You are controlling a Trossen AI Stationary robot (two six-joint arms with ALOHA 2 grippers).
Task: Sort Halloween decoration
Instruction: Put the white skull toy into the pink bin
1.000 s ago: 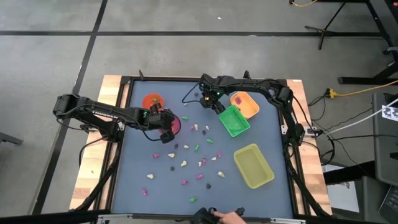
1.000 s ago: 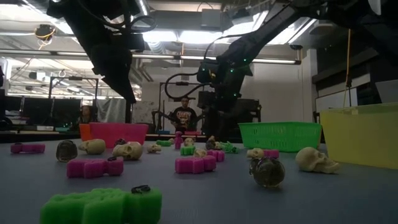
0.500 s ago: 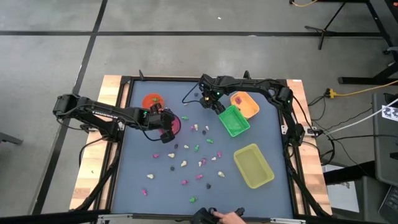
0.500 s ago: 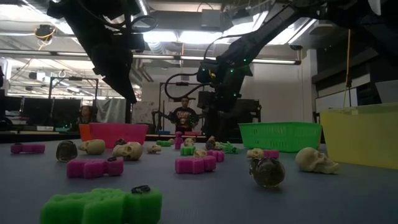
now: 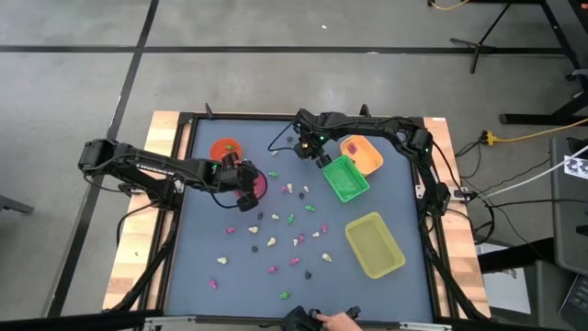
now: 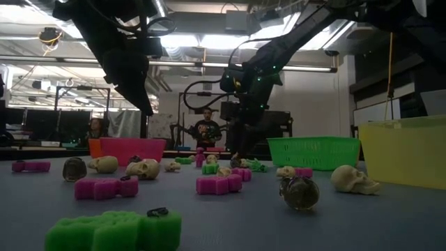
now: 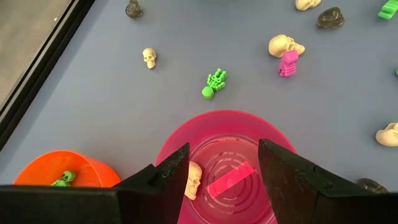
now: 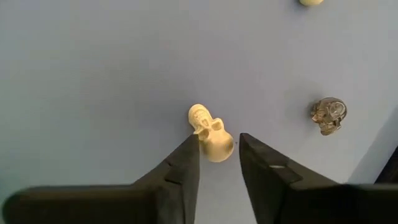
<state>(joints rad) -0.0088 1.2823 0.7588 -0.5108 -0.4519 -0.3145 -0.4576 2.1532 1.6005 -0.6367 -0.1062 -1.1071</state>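
One cream skull (image 8: pixel 211 134) sits between your right gripper's (image 8: pixel 219 149) fingers, jaws narrowly apart around it, near the table's far edge. Your left gripper (image 7: pixel 222 163) hangs spread wide over the pink cup (image 7: pixel 227 124).

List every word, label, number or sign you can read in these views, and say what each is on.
None can be read.
The tag with a black-and-white pattern at the high view's right edge: no letters to be made out.
The shirt of the person behind the table in the low view: print too blurred to read.
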